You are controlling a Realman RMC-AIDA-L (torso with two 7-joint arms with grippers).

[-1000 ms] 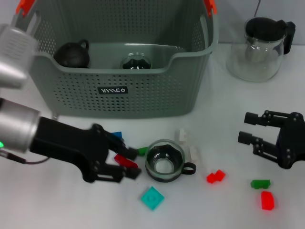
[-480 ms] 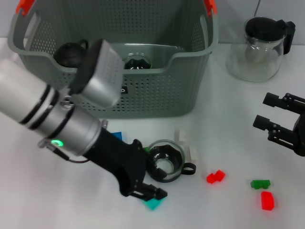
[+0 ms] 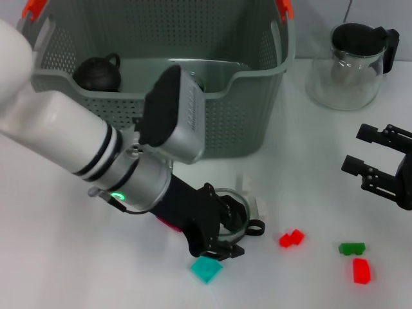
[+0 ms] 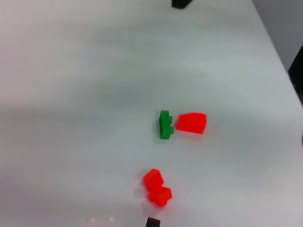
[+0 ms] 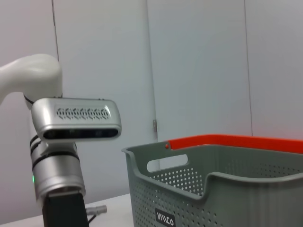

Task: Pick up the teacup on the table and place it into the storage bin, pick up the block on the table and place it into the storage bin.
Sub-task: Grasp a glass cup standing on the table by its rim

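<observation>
Teacup (image 3: 226, 222) first, by my reading: my left gripper (image 3: 222, 235) is a little above the table right at it, the black fingers reaching along the glass rim from the near side. From the head view I cannot tell whether they straddle the wall of the cup or only lie against it, nor whether they are apart or closed, since the wrist and the cup overlap there. The cup sits upright on the table, its handle pointing away from the claw, not yet lifted.

Just under the fingertips, on the side nearest me, lies a teal block (image 3: 206, 268), apart from the cup. A little red shows beneath the forearm, probably another block. Beyond the cup from the claw is a white block (image 3: 257, 205), and farther out a red block (image 3: 291, 238), then a green block (image 3: 351, 248) beside another red block (image 3: 361, 271). My left wrist camera looks past the fingers at those same far pieces.

Behind the working arm stands the storage bin (image 3: 251, 122), close enough for a short carry; a dark round pot (image 3: 96, 74) already rests inside.

My right gripper (image 3: 357, 154) hangs parked well off to the far side, fingers spread and empty, clear of the work, with the glass jug (image 3: 344, 64) behind it.
</observation>
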